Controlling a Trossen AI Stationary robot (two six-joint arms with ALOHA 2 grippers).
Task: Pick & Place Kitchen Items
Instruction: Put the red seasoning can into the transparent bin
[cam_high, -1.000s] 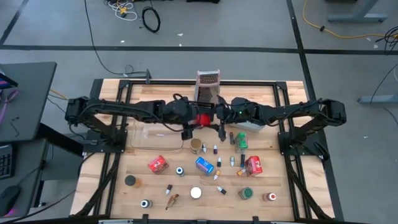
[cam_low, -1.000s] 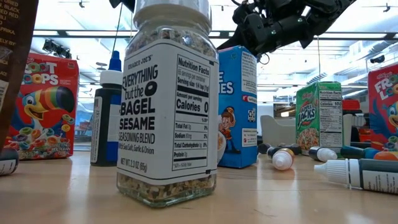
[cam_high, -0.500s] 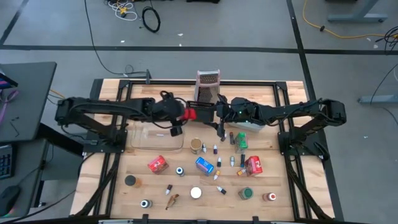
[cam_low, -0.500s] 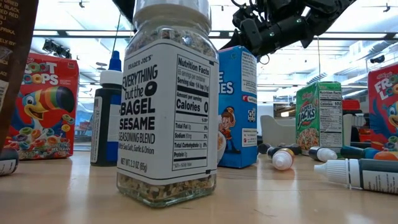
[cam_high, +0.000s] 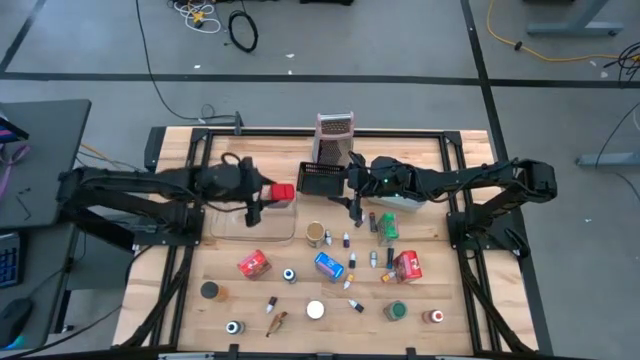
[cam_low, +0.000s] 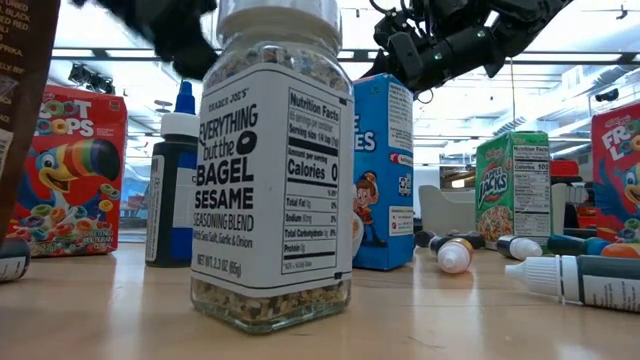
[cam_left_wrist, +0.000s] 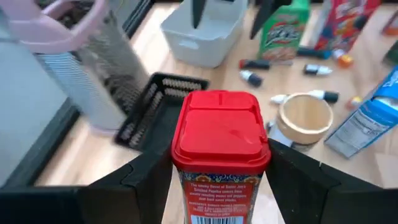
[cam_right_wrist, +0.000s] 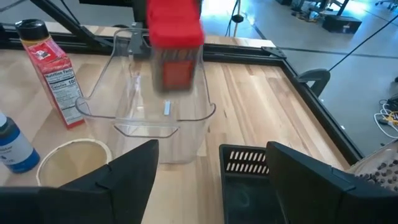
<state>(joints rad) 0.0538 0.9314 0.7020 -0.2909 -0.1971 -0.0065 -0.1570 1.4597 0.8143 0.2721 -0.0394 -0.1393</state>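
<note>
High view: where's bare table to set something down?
Bare wood along the far edge either side of the grater, and in the near right corner. Crowded mid-table around the blue box and small bottles.

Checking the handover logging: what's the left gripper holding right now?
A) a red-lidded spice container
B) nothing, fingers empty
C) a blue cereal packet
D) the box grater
A: in the left wrist view the left gripper has its fingers on either side of the red-lidded spice container, and the high view shows the same red lid at that gripper, over the clear tub.
</note>
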